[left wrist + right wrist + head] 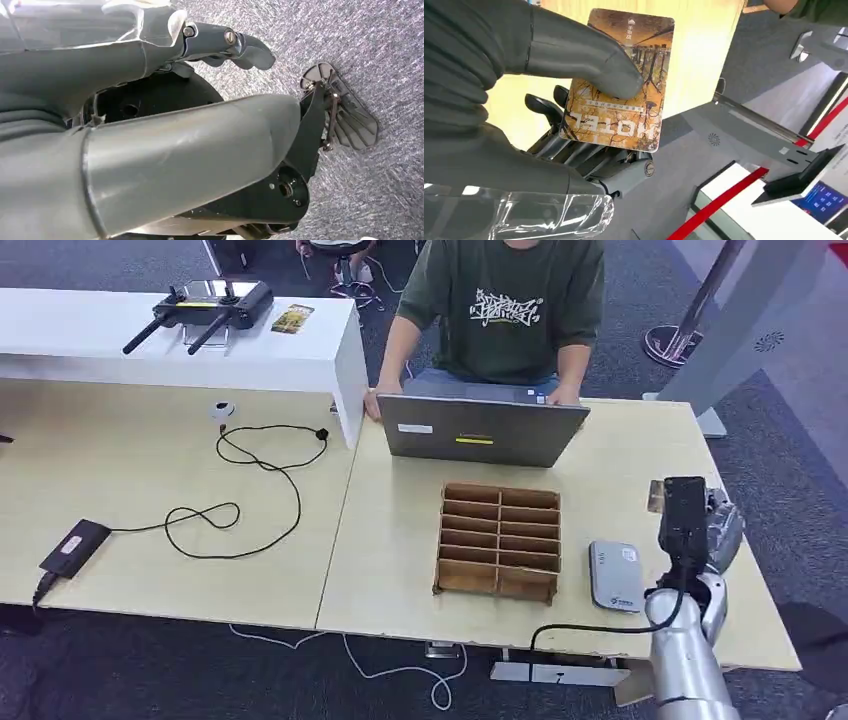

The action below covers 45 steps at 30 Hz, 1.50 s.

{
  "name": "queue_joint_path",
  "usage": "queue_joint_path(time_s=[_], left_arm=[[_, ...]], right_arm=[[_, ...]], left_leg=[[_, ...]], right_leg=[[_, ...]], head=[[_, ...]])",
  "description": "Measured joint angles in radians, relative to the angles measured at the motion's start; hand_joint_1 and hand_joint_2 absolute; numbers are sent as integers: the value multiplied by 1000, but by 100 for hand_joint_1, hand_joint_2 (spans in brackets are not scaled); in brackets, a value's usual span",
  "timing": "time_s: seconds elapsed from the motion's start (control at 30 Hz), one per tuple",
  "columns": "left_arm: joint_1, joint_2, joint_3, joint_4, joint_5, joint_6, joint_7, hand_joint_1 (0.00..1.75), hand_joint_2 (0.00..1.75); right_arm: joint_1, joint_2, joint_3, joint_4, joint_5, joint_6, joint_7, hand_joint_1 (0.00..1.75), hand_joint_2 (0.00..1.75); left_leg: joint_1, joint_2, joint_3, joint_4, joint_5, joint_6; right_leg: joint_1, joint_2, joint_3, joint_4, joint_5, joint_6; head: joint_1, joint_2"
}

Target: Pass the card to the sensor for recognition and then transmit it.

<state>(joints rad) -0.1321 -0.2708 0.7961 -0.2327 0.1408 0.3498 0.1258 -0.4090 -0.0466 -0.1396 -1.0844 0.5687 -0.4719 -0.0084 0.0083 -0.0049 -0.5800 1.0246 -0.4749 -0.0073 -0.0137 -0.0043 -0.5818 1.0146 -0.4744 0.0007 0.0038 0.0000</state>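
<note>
Orange hotel card [619, 82] sits pinched under our right hand's [574, 115] thumb against the fingers, near the counter's [400, 570] right edge. We judge scanning is next: carry it to the grey card reader [615, 576] beside the cardboard tray [498, 540].

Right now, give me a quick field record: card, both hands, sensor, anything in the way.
card: hotel card, pinched by thumb against fingers of right hand
right hand position: raised over the table's right end, beside the sensor
sensor: grey reader flat on table, nothing on it
left hand: left hand hanging over carpet, holding nothing
nearby: cardboard divider tray, laptop, seated person
</note>
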Motion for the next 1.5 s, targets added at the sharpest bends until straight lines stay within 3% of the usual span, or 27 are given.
queue_joint_path(time_s=[0.53, 1.0, 1.5], left_arm=[[-10, 1, 0, 0, -3, 37, 19, 0, 0], [-13, 0, 0, 0, 0, 53, 31, 0, 0], [-13, 0, 0, 0, 15, 72, 34, 0, 0]], right_arm=[[73, 32, -26, -77, 48, 23, 39, 175, 175], [51, 42, -26, -36, 142, 68, 111, 175, 175], [85, 57, -26, -46, 166, 90, 143, 175, 175]], left_leg=[[0, 0, 0, 0, 0, 0], [0, 0, 0, 0, 0, 0], [0, 0, 0, 0, 0, 0]], right_leg=[[0, 0, 0, 0, 0, 0], [0, 0, 0, 0, 0, 0], [0, 0, 0, 0, 0, 0]], head=[[0, 0], [0, 0], [0, 0]])
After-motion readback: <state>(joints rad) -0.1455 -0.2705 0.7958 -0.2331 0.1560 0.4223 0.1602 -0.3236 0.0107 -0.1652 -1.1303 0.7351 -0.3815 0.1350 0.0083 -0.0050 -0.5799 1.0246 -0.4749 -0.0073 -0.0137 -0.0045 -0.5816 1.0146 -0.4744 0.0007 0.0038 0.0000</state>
